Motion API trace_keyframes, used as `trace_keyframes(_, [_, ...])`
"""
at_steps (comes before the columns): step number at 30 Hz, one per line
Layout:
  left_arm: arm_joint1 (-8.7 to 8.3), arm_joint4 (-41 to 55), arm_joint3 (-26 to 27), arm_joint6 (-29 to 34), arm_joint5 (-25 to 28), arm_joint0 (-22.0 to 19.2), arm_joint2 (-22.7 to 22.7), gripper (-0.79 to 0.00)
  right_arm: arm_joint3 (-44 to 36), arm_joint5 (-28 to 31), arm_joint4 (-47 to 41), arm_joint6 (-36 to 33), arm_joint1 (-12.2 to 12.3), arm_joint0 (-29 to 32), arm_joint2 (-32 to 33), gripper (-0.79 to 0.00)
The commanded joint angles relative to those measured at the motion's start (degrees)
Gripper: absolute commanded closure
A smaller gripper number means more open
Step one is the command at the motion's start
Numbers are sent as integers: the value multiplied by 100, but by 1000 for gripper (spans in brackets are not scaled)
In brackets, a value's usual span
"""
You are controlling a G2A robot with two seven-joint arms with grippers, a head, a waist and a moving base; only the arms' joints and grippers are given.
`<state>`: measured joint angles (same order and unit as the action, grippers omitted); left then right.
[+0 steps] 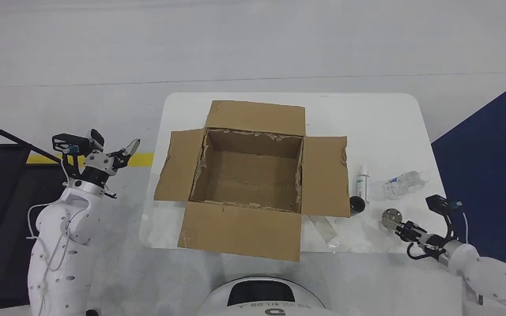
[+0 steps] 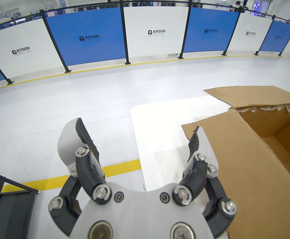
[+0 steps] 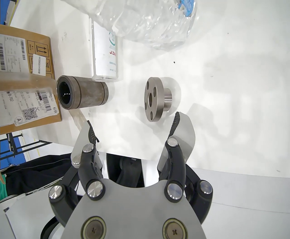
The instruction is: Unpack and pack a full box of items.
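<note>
I see the cardboard box (image 1: 247,178) standing in the middle of the white table (image 1: 379,118), all four flaps folded out, its bare floor showing. My left gripper (image 2: 138,129) hangs off the table's left edge, fingers spread wide with nothing between them. My right gripper (image 3: 133,120) sits at the near right edge, also wide open and holding nothing, just near of a metal flange (image 3: 156,99). Left of the flange lies a dark metal sleeve (image 3: 81,91), with a white bottle (image 3: 106,56) and a clear plastic bottle (image 3: 147,20) beyond them.

White arms (image 1: 57,231), black linkages (image 2: 87,168), silver screws (image 2: 102,192), ribbed jaws
</note>
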<state>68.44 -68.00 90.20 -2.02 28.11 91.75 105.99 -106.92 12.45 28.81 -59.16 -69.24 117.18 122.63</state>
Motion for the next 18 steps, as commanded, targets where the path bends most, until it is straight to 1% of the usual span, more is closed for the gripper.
trace_keyframes(1, [0,0,0,0,0,0,0,-785,22,-70,77,26,13,-42,-20,-576])
trace_keyframes(2, [0,0,0,0,0,0,0,-785,40,-108,125,27,22,-81,-39,-563])
trace_keyframes(3, [0,0,0,0,0,0,0,-785,63,-139,173,19,32,-118,-61,-517])
trace_keyframes(4, [0,0,0,0,0,0,0,-785,88,-159,212,12,42,-162,-82,-496])
trace_keyframes(6, [0,0,0,0,0,0,0,-785,140,-191,246,6,60,-244,-106,-471])
trace_keyframes(10, [0,0,0,0,0,0,0,-785,260,-236,285,-78,105,-420,-116,-468])
trace_keyframes(11, [0,0,0,0,0,0,0,-785,299,-266,314,-95,117,-476,-124,-413])
trace_keyframes(12, [0,0,0,0,0,0,0,-785,347,-304,358,-109,129,-538,-143,-388])
trace_keyframes(16, [0,0,0,0,0,0,0,-785,534,-369,538,-261,180,-742,-251,-339])
trace_keyframes(17, [0,0,0,0,0,0,0,-785,577,-362,566,-325,193,-784,-270,-308])
trace_keyframes(18, [0,0,0,0,0,0,0,-785,630,-354,585,-372,207,-824,-275,-252])
